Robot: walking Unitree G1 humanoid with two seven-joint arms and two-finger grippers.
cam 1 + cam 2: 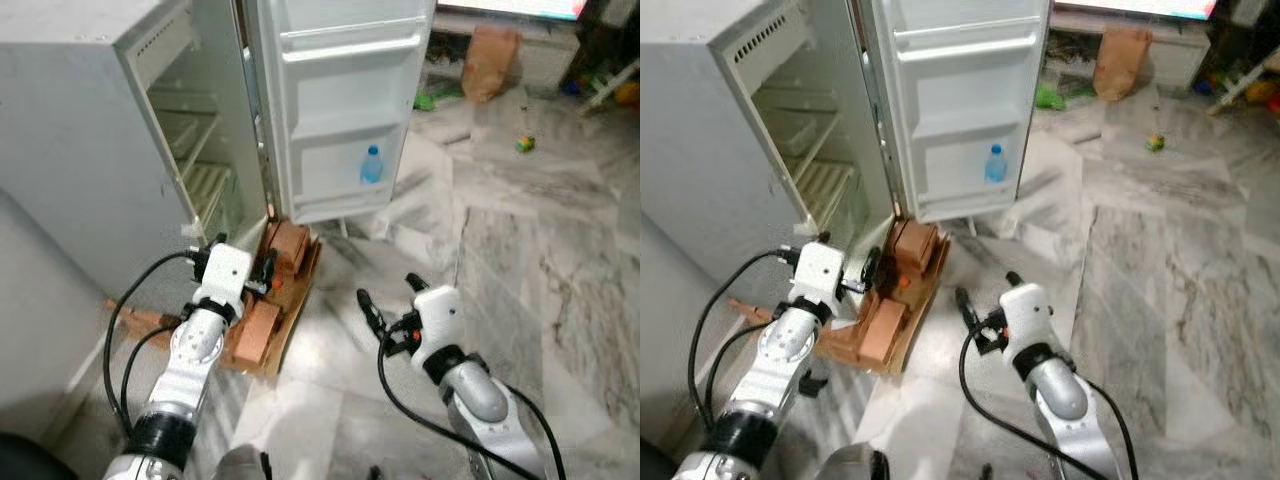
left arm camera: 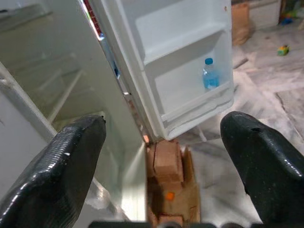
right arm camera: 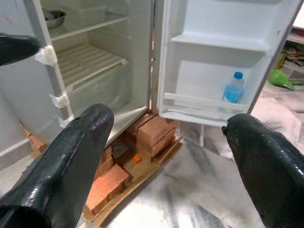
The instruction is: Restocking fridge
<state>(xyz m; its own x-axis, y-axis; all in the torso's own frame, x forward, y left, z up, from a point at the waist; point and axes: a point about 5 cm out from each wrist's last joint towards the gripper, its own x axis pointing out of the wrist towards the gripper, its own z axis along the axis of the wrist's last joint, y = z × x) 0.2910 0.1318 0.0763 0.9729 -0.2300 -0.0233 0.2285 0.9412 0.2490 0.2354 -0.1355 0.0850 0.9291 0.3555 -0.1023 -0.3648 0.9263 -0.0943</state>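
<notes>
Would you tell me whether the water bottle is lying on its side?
No, the water bottle stands upright on the lowest shelf of the open fridge door.

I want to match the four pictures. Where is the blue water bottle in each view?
Left eye view: the water bottle stands in the lowest shelf of the open fridge door, upper middle.
Right eye view: same door shelf, upper middle.
Left wrist view: in the door shelf, upper right, between the hand's two fingers.
Right wrist view: in the door shelf, right of centre.
Shared landmark: the bricks under the fridge.
</notes>
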